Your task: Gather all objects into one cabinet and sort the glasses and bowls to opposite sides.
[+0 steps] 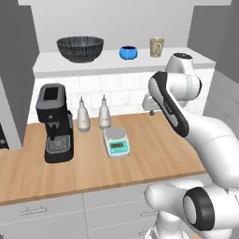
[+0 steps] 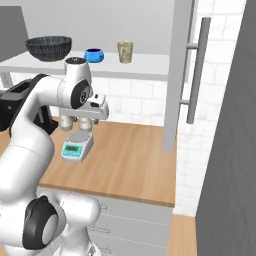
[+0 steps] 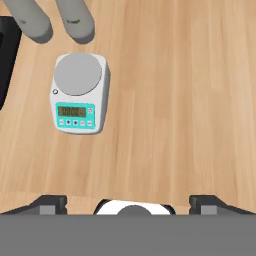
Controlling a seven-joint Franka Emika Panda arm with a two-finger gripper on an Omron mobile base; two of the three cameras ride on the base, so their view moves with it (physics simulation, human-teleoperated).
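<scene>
Hovering over the wooden counter [image 3: 190, 100], the gripper [image 3: 129, 201] points straight down, jaws spread about as wide as they go, nothing between them; hand view has the kitchen scale [image 3: 78, 93] at 11 o'clock and two bottles [image 3: 75, 19] at the top edge at 11, with the coffee machine [image 1: 55, 122] standing off at 9 o'clock of the scale in the left base view; up on the cabinet shelf [image 1: 186, 58], left base view: large dark patterned bowl [image 1: 80, 48] at 10 o'clock, small blue bowl [image 1: 128, 52] just right of it, one beige mottled cup [image 1: 157, 46] right of that, all three apart from each other, upright; same row in the right base view, dark bowl [image 2: 48, 48], blue bowl [image 2: 93, 55], cup [image 2: 125, 51]; a second cup I cannot place from these views; step judged: opening stage, nothing grasped yet, arm low above the counter; the bowls and this cup already sit roughly on opposite ends; next move likely calls for lifting the hand clear of the counter, locating the other cup, likely in another cabinet, and coming at it with the jaws wide around its wall.
</scene>
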